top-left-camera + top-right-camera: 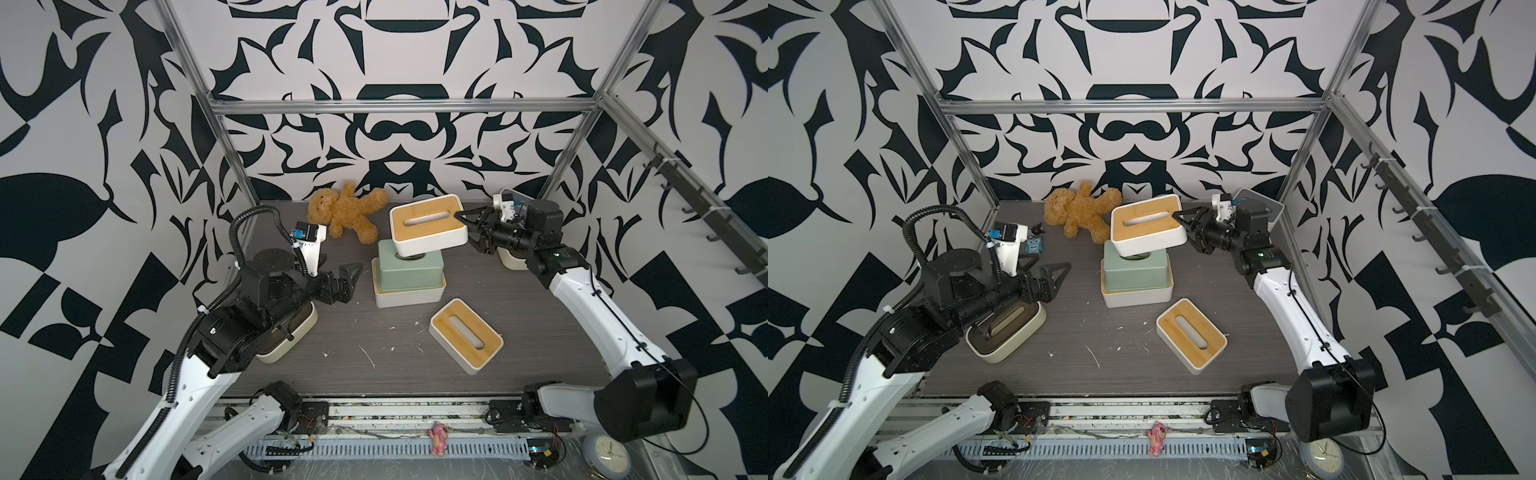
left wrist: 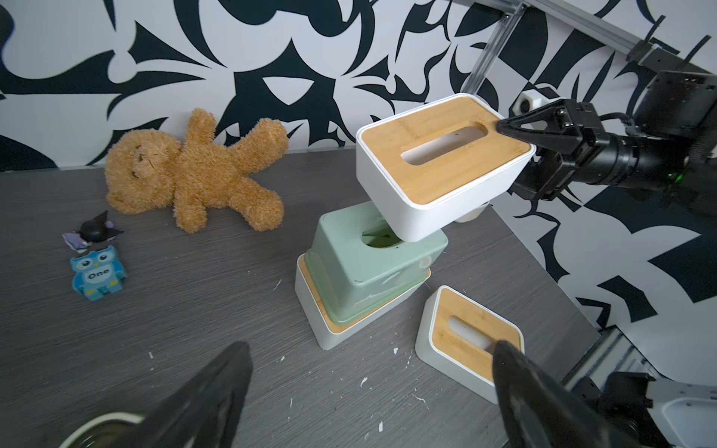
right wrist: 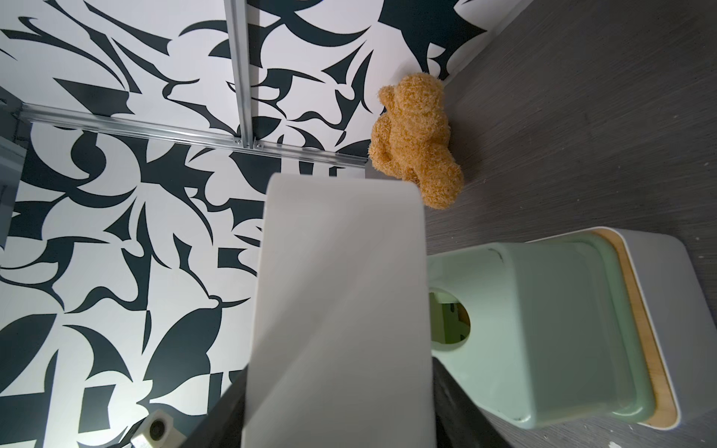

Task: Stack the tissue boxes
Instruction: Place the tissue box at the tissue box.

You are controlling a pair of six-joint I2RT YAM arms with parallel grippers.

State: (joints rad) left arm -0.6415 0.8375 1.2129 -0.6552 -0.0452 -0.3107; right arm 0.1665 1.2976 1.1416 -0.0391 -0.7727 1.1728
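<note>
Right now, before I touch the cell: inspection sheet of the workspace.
Surface: grey tabletop, white flecks and scratches.
Job's things: green box on bottom bamboo-lid box; held bamboo-lid box tilted over the green one; loose bamboo-lid box on the tabletop; cream box under the left arm; second cream box behind the right arm; grey-lid box in the back corner.
Clutter: teddy bear, owl figure, dark figurine on the tabletop; pink toy and clock below its front edge.
Grippers: left gripper open, empty; right gripper shut on the held box's end.
Cables: black conduit loops off the left arm; thin cable along the right arm; loose wires by the front rail.
Surroundings: patterned walls, aluminium frame, hook rail.
</note>
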